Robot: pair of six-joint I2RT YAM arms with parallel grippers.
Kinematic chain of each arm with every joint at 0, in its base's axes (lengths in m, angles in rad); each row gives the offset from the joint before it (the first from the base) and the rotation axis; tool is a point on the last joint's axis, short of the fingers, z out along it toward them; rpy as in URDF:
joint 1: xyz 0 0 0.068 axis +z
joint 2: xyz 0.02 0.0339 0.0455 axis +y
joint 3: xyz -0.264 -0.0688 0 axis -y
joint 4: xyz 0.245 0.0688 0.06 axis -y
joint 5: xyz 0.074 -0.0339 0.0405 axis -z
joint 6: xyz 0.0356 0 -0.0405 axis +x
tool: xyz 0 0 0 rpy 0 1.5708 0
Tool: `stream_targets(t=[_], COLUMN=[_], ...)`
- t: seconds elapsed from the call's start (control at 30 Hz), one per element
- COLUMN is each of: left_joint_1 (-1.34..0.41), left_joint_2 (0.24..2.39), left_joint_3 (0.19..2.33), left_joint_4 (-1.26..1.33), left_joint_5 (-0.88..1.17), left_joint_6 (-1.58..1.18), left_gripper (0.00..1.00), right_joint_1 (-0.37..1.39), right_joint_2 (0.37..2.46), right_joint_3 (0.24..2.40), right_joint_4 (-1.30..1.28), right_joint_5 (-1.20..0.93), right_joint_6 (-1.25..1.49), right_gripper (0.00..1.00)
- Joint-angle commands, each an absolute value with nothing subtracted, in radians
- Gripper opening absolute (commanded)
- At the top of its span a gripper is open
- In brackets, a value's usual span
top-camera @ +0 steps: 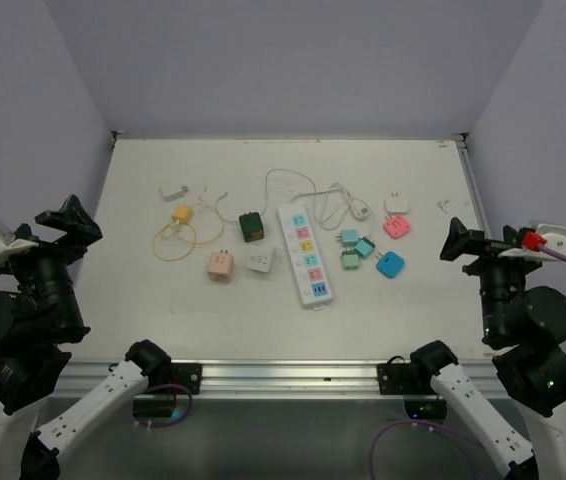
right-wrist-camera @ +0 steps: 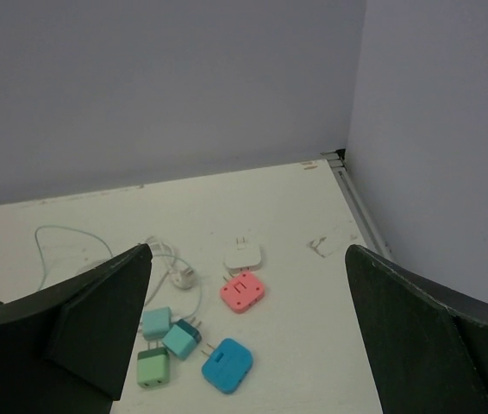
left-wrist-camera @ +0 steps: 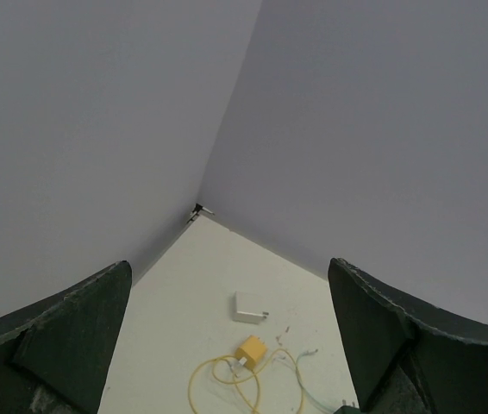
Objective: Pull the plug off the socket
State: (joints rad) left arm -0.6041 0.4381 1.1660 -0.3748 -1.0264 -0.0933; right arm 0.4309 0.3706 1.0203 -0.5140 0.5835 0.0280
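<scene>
The socket [top-camera: 304, 254], a long white power strip with pastel outlets, lies in the middle of the table, and its thin white cord [top-camera: 293, 180] curls behind it. No plug sits in its nearest outlet. My left gripper [top-camera: 68, 222] is raised at the table's left edge, open and empty, far from the strip. My right gripper [top-camera: 458, 240] is raised at the right edge, open and empty. In the left wrist view [left-wrist-camera: 228, 266] and the right wrist view [right-wrist-camera: 248, 250] the jaws stand wide apart. The strip is out of both wrist views.
Left of the strip lie a yellow charger [top-camera: 180, 215] with a looped cable, a white adapter [top-camera: 172, 191], a dark green cube [top-camera: 252, 226], a pink cube [top-camera: 220, 265] and a white cube [top-camera: 259, 261]. To its right lie a pink plug [right-wrist-camera: 243, 291], a blue plug [right-wrist-camera: 228, 365] and teal and green ones [right-wrist-camera: 181, 338].
</scene>
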Motion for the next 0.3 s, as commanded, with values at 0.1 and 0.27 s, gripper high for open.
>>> stream_targets(t=[0.1, 0.27], left_joint_1=[-0.600, -0.601], left_joint_2=[0.445, 0.451], left_joint_3=[1.158, 1.158], left_joint_4=[-0.344, -0.341], left_joint_5=[-1.068, -1.074], left_joint_6=[-0.124, -0.127], left_gripper=[1.00, 1.00], right_joint_1=[0.431, 0.433], right_joint_2=[0.382, 0.397], right_joint_3=[0.999, 0.999], right_joint_4=[-0.402, -0.393], right_joint_5=[0.543, 0.522], right_joint_6=[-0.025, -0.021], right_gripper=[0.99, 0.99])
